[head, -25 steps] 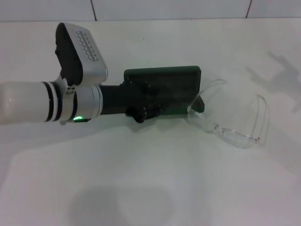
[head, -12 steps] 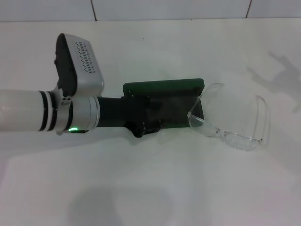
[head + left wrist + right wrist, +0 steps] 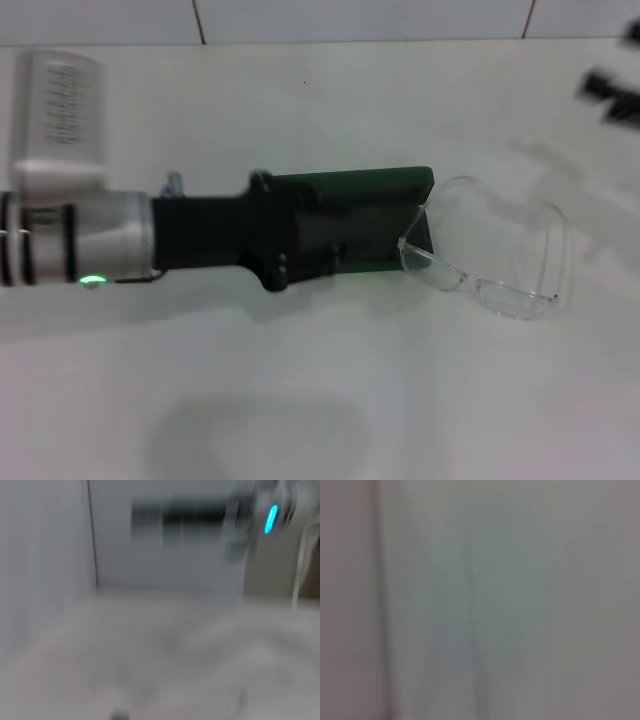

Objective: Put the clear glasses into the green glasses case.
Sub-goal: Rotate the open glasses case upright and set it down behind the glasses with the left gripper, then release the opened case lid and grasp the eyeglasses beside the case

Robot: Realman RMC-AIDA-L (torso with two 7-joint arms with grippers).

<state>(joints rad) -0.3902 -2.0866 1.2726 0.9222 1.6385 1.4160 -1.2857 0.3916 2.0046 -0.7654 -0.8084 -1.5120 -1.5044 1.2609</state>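
The green glasses case (image 3: 385, 200) lies on the white table in the head view, its left part covered by my left gripper (image 3: 322, 248), which reaches in from the left and sits over the case. Whether the lid is up cannot be made out. The clear glasses (image 3: 490, 255) lie just right of the case, one arm touching its right end. My right gripper (image 3: 612, 92) shows only as a dark blur at the far right, well away from the glasses. Neither the case nor the glasses can be made out in the wrist views.
The white tabletop (image 3: 330, 400) extends in front of the case. A tiled wall edge (image 3: 360, 20) runs along the back of the table.
My left wrist has rolled, so its silver camera housing swung to the far left, and the arm drew back slightly left. The right gripper has come into view at the far right.
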